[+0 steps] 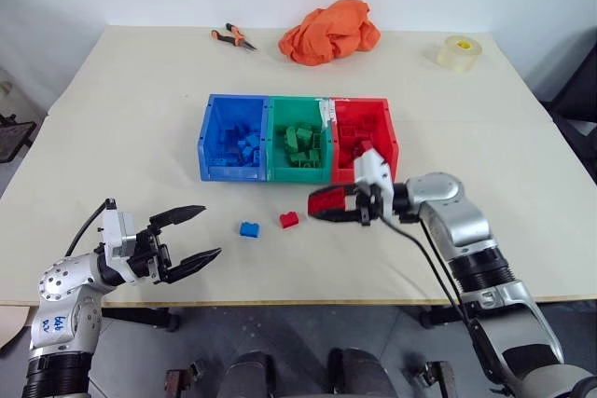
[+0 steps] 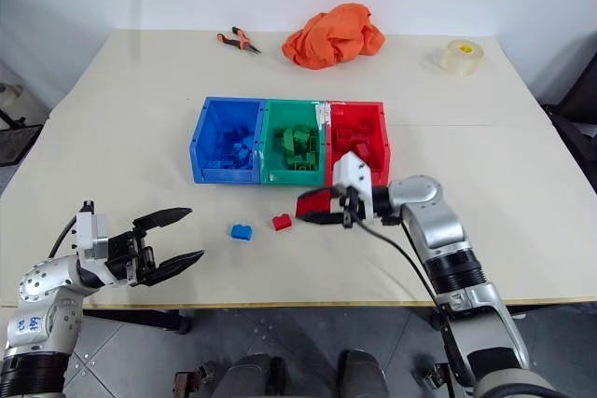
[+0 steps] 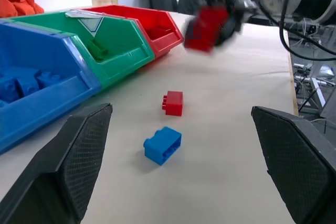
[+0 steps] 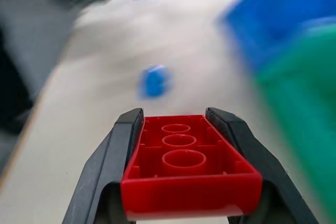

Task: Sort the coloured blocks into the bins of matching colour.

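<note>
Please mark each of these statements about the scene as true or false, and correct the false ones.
1. The right gripper holds a long red brick. True.
2. The left gripper is closed on a blue brick. False: its jaws stand open and hold nothing; the short blue brick lies on the table.
3. A short red brick lies on the table beside the short blue brick. True.
4. The green bin stands at one end of the row. False: it is in the middle, between the blue bin and the red bin.
5. The orange cloth lies inside the red bin. False: it lies on the table beyond the bins, near the pliers.
</note>
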Controlling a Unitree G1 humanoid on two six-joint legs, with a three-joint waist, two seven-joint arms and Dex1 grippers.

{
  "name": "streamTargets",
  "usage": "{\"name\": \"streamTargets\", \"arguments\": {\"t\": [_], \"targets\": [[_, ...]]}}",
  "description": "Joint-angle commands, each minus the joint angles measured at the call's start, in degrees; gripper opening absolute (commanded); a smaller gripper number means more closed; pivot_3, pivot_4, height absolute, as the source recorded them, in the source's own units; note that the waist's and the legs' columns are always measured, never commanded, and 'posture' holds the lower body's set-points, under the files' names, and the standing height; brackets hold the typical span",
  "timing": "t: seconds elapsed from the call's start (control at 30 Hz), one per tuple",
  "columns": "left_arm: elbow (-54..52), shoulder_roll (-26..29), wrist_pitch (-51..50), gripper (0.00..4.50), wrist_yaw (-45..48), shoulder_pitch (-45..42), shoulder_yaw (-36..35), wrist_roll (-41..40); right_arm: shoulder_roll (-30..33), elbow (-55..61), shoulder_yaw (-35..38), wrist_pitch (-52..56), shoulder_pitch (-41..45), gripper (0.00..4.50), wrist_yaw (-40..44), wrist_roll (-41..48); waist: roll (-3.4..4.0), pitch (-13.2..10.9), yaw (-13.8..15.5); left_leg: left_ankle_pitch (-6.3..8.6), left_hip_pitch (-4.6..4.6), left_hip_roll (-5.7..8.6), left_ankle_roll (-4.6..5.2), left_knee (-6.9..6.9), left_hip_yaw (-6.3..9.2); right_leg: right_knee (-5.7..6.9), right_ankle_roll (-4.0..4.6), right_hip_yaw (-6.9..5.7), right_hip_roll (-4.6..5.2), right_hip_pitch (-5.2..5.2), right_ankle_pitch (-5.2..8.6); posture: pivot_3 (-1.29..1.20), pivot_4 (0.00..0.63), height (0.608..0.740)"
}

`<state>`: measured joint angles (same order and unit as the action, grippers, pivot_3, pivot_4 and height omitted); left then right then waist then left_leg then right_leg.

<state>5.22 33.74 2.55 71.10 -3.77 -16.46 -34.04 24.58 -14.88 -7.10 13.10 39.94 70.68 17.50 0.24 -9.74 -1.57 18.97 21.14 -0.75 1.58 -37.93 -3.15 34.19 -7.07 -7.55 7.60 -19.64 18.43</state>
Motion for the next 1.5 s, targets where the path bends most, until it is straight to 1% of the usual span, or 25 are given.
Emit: {"name": "streamTargets", "arguments": {"t": [0.03, 0.2, 0.27, 0.33, 0.4, 0.43, 0.63, 0.73, 0.83, 0.9, 0.97, 1.1, 1.17, 1.3, 1.4, 1.5], "targets": [[-0.05, -0.92, 0.65, 4.50, 0.07, -1.21, 0.94, 0.15, 0.20, -6.46, 6.64, -1.58, 5.30, 1.52, -6.78, 1.05, 0.00, 0.00, -0.05, 0.00, 0.00, 0.01, 0.00, 0.00, -0.02, 0.00, 0.00, 0.00, -0.02, -0.01, 0.00, 0.00, 0.150, 0.740], [0.97, -1.51, 1.05, 4.50, 0.17, -2.37, 1.48, 0.39, -0.95, -24.45, 11.94, -7.51, 16.22, 1.52, -17.26, -1.05, 0.03, -0.02, -0.20, 0.00, -0.01, 0.03, 0.01, 0.02, -0.15, 0.10, 0.00, -0.01, -0.08, -0.10, 0.00, 0.00, 0.150, 0.740], [1.33, -1.65, 1.28, 4.50, 0.14, -2.77, 1.60, 0.53, -1.49, -29.69, 12.90, -9.69, 19.14, 1.52, -19.26, -1.55, 0.03, -0.02, -0.25, 0.00, -0.02, 0.03, 0.01, 0.04, -0.18, 0.13, 0.00, -0.02, -0.12, -0.11, 0.00, 0.00, 0.150, 0.740], [1.71, -1.86, 1.59, 4.50, 0.07, -3.23, 1.66, 0.61, -2.20, -32.31, 13.23, -9.80, 20.61, 1.52, -18.99, -1.37, 0.03, -0.02, -0.25, -0.01, -0.01, 0.03, 0.01, 0.04, -0.20, 0.14, 0.00, -0.01, -0.14, -0.12, 0.00, 0.00, 0.150, 0.740], [2.09, -1.95, 1.93, 4.50, 0.04, -3.57, 1.67, 0.67, -2.65, -32.61, 12.39, -9.69, 20.66, 2.27, -17.46, -1.83, 0.03, -0.02, -0.23, -0.01, -0.01, 0.03, 0.02, 0.04, -0.20, 0.17, 0.00, 0.00, -0.15, -0.12, 0.00, 0.00, 0.150, 0.740], [2.28, -1.99, 2.10, 4.50, 0.01, -3.71, 1.63, 0.73, -2.72, -32.28, 11.84, -9.83, 20.36, 2.47, -16.56, -2.16, 0.03, -0.02, -0.23, -0.01, -0.01, 0.03, 0.02, 0.03, -0.19, 0.20, 0.00, 0.01, -0.15, -0.12, 0.00, 0.00, 0.150, 0.740], [2.86, -2.16, 2.66, 4.50, -0.12, -4.02, 1.56, 0.90, -1.84, -30.99, 10.48, -11.80, 18.44, 4.48, -15.15, -4.49, 0.04, -0.02, -0.18, -0.02, -0.01, 0.05, 0.04, 0.02, -0.17, 0.31, 0.00, 0.03, -0.12, -0.15, 0.00, 0.00, 0.150, 0.740], [2.98, -2.24, 2.86, 4.50, -0.24, -3.98, 1.60, 0.95, -0.32, -28.61, 10.13, -13.05, 16.60, 4.48, -14.19, -5.44, 0.04, -0.02, -0.12, -0.02, -0.01, 0.05, 0.04, 0.02, -0.14, 0.31, 0.00, 0.03, -0.11, -0.15, 0.00, 0.00, 0.150, 0.740], [3.22, -2.22, 2.93, 4.50, -0.24, -4.03, 1.53, 0.94, 2.00, -23.50, 9.75, -13.48, 13.21, 4.48, -11.18, -5.32, 0.04, -0.02, -0.03, -0.02, 0.01, 0.08, 0.04, 0.02, -0.11, 0.31, 0.00, 0.03, -0.10, -0.15, 0.00, 0.00, 0.150, 0.740], [3.33, -2.15, 2.99, 4.50, -0.27, -3.91, 1.45, 1.00, 4.72, -18.12, 9.38, -13.18, 9.07, 4.48, -6.52, -4.26, 0.04, -0.02, -0.01, -0.02, -0.01, 0.07, 0.04, 0.02, -0.12, 0.30, 0.00, 0.03, -0.09, -0.14, 0.00, 0.00, 0.150, 0.740], [3.15, -1.91, 2.96, 4.50, -0.24, -3.36, 1.11, 0.89, 8.85, -12.16, 9.12, -11.58, 3.74, 4.48, -1.10, -2.99, 0.04, -0.02, 0.12, -0.02, 0.00, 0.06, 0.04, 0.03, -0.05, 0.27, 0.00, 0.00, -0.08, -0.09, 0.00, 0.00, 0.150, 0.740], [2.72, -0.81, 2.81, 4.50, 0.16, -1.65, -0.14, 0.41, 15.73, -6.13, 10.21, -11.61, -4.31, 4.48, 7.09, -0.36, 0.05, -0.03, 0.07, 0.00, 0.00, 0.07, 0.07, 0.03, -0.04, -0.06, -0.01, -0.01, -0.05, 0.08, 0.00, 0.00, 0.150, 0.740], [2.72, 0.24, 2.68, 4.50, 0.63, -0.52, -1.18, 0.06, 18.91, -4.59, 11.96, -11.63, -8.07, 4.48, 11.18, 2.12, 0.06, -0.03, 0.04, 0.00, -0.01, 0.01, 0.07, 0.04, -0.14, -0.20, -0.01, -0.01, -0.05, 0.10, 0.00, 0.00, 0.150, 0.740], [2.59, 2.73, 2.56, 4.50, 1.97, 2.33, -3.38, -0.63, 25.21, -4.43, 14.40, -13.33, -14.73, 4.48, 17.07, 4.08, 0.06, -0.04, 0.01, 0.00, -0.05, -0.05, 0.06, 0.09, -0.26, -0.26, -0.01, -0.02, -0.03, 0.08, 0.00, 0.00, 0.150, 0.740], [1.13, 3.84, 2.21, 4.50, 2.27, 4.73, -5.05, -1.24, 26.98, -4.17, 15.56, -13.42, -16.91, 4.48, 18.02, 5.00, 0.06, -0.04, 0.01, 0.00, -0.07, -0.08, 0.06, 0.09, -0.32, -0.33, 0.00, -0.01, 0.02, 0.09, 0.00, 0.00, 0.150, 0.740], [-2.02, 4.20, 1.26, 4.50, 1.42, 7.81, -6.79, -1.95, 27.42, -3.61, 15.85, -13.59, -17.80, 4.48, 17.95, 5.67, 0.07, -0.04, 0.02, 0.01, -0.08, -0.09, 0.04, 0.09, -0.31, -0.34, 0.00, 0.12, 0.09, 0.09, 0.00, 0.00, 0.150, 0.740]]}}
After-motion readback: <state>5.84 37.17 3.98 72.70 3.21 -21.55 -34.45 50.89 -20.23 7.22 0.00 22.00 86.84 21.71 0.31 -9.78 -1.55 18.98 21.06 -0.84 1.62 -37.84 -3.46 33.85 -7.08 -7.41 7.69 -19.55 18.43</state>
